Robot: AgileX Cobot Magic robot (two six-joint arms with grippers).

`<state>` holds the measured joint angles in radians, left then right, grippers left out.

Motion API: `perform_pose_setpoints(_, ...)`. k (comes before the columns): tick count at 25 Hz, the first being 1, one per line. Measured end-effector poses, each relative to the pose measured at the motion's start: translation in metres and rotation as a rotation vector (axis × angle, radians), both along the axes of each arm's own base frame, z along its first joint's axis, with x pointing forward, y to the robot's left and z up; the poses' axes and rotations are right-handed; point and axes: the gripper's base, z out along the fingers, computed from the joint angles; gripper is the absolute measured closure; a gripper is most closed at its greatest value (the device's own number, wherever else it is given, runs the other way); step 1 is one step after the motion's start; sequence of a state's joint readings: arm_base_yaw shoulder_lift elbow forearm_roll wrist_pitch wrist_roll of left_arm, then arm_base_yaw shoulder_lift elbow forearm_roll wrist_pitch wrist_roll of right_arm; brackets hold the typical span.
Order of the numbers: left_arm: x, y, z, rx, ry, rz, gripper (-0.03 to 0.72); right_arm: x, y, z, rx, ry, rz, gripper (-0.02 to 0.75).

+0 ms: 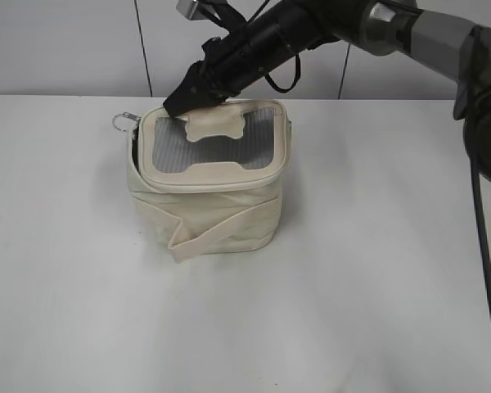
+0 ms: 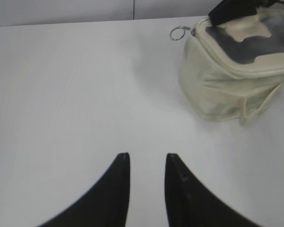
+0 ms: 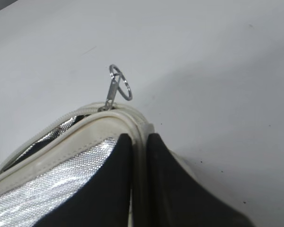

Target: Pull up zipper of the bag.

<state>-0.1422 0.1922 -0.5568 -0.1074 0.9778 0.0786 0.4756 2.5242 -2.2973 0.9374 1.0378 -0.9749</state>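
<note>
The cream bag stands on the white table with its grey mesh lid panel facing up. The zipper track runs round the lid's rim. A metal slider with a silver ring pull sticks out at the lid's back left corner. My right gripper is shut on the lid's rim just behind that slider and its ring. Left of the slider the track gapes and shows shiny lining. My left gripper is open and empty over bare table, well left of the bag.
The white table spreads all round the bag. A flat cream strap crosses the bag's front. A pale panelled wall stands behind the table's back edge. The right arm reaches in from the upper right.
</note>
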Motion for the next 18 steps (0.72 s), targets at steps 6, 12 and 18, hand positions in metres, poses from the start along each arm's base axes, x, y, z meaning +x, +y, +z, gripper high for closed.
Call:
perform_pose_setpoints(6, 0.074, -0.029, 0.027, -0.188, -0.050, -0.132, 0.494, -0.001, 0.001, 0.000, -0.002, -0.001, 0.003, 0.675)
perform_pose_setpoints(12, 0.172, -0.054, 0.051, -0.224, -0.014, -0.339, 0.494, -0.001, 0.002, 0.001, -0.002, 0.002, 0.000, 0.679)
perform_pose_setpoints(18, 0.281, -0.035, 0.039, -0.326, 0.024, -0.557, 0.454, -0.001, 0.002, 0.001, -0.001, 0.013, -0.006, 0.685)
